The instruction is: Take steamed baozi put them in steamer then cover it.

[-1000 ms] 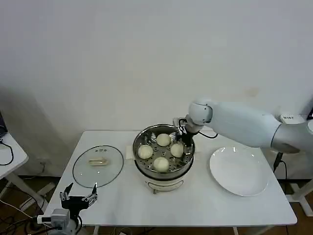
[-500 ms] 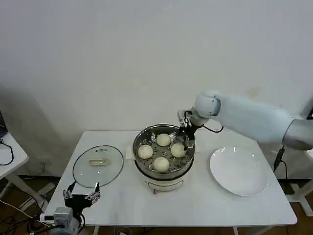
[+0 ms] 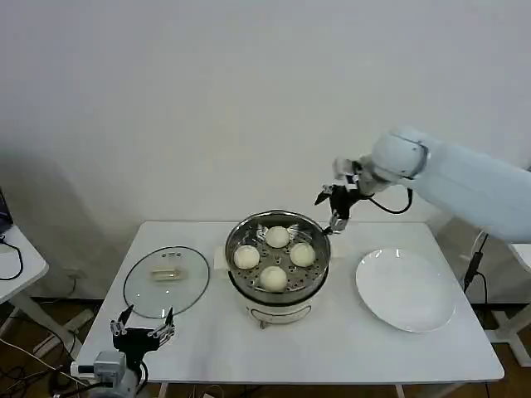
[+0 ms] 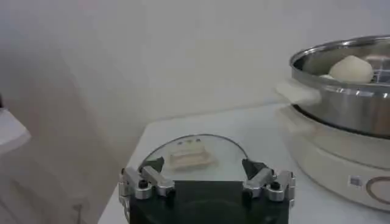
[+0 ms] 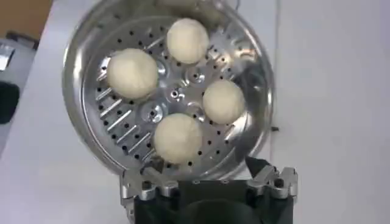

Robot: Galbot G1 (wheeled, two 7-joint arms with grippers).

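Several cream-white baozi lie in the perforated basket of the shiny steel steamer at the table's middle; from the right wrist they show as round buns inside the steamer's rim. My right gripper hangs open and empty above the steamer's far right rim, also seen as the right gripper. The glass cover lies flat on the table left of the steamer. My left gripper stands open and well above the table at the front left corner, the cover just beyond the left gripper.
A bare white plate lies right of the steamer. The white table has free room along its front edge. A white wall stands close behind. A small side table sits at the far left.
My right gripper has risen out of the steamer and drawn back up and to the right, leaving a baozi in the basket. My left gripper has crept slightly to the right.
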